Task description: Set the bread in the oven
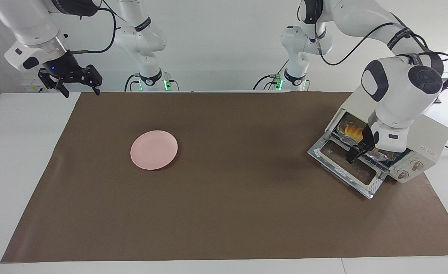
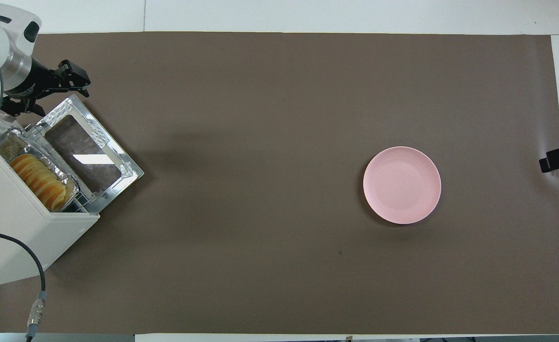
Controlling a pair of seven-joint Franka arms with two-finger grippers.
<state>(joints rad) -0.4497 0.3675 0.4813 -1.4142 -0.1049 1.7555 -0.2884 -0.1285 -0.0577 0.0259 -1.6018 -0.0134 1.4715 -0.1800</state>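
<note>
In the facing view, the bread (image 1: 352, 131) is being seen lying on a foil tray (image 1: 380, 154) at the mouth of the oven (image 1: 429, 142), whose door (image 1: 344, 167) is lying dropped open. The left gripper (image 1: 355, 154) is being held over that door, fingers spread wide and holding nothing. The right gripper (image 1: 80, 84) is waiting, fingers wide, over the bench's (image 1: 18, 152) edge.

In the overhead view, the bread (image 2: 39, 180) is being shown resting in the tray (image 2: 11, 145), with the pink plate (image 2: 401, 185) well apart. The left gripper (image 2: 72, 83) is being shown beside the door (image 2: 89, 149). The tray is likely being left only partly in; a careless door closing could be jamming against it.
</note>
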